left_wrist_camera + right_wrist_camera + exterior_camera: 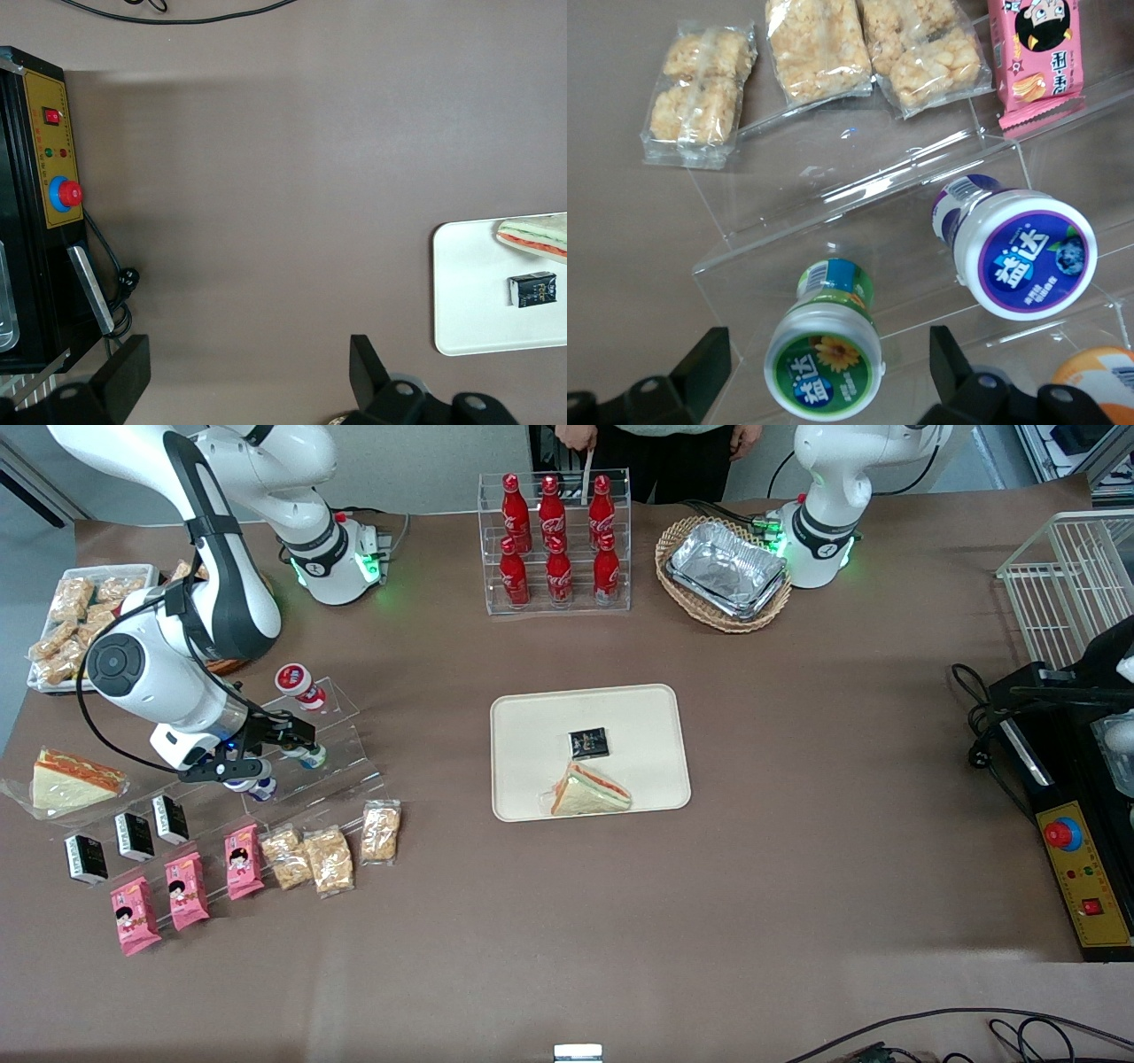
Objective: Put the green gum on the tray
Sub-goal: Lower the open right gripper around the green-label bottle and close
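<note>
A robot arm's two-finger hand (pixel 288 744) hovers high over a clear acrylic stepped display stand (pixel 341 766) near the worktop (pixel 797 797) edge at the working arm's end. The hand's fingers are spread wide and hold nothing.

The wrist view shows the green gum (pixel 825 361), a small white cylindrical bottle with a round green lid, standing on a step of the stand directly between the two open fingers (pixel 700 365), its lid facing the camera and its long axis pointing up toward the hand. By that line-up, the coming move looks like a straight descent and a squeeze on the bottle's sides. The green lid carries white Chinese characters and a yellow flower.

Just beside it on the same stand is a white bottle with a blue lid (pixel 1025 254), printed with Chinese characters and a blueberry. An orange lid (pixel 1097 372) shows partly nearby.

The large flat beige rectangular tray (pixel 523 762) lies at the middle of the worktop, well apart from the gum, carrying a wrapped triangular sandwich (pixel 588 791) and a small black packet (pixel 588 741).

Red bottles marked Coca-Cola (pixel 551 540) stand in a clear rack.
</note>
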Robot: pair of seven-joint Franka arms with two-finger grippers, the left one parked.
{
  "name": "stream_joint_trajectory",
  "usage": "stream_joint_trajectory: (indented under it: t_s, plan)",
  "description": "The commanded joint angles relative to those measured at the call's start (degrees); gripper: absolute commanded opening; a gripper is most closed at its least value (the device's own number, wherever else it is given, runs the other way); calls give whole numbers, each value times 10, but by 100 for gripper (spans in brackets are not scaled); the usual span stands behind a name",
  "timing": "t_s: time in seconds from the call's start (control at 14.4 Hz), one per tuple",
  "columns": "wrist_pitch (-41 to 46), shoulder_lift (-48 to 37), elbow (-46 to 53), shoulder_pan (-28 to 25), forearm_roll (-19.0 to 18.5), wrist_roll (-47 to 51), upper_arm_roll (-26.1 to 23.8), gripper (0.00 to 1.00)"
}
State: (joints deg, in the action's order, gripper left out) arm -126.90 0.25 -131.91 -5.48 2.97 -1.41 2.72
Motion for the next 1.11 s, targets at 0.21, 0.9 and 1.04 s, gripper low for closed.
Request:
stream_joint_trajectory:
  t_s: [0.21,0.9,1.04]
  plan:
    - [-36,1,-29,-3,2,-2,2,100]
    - [-48,8,-33,-4,2,-2,2,86]
    - [-48,8,-32,-9,2,-2,2,78]
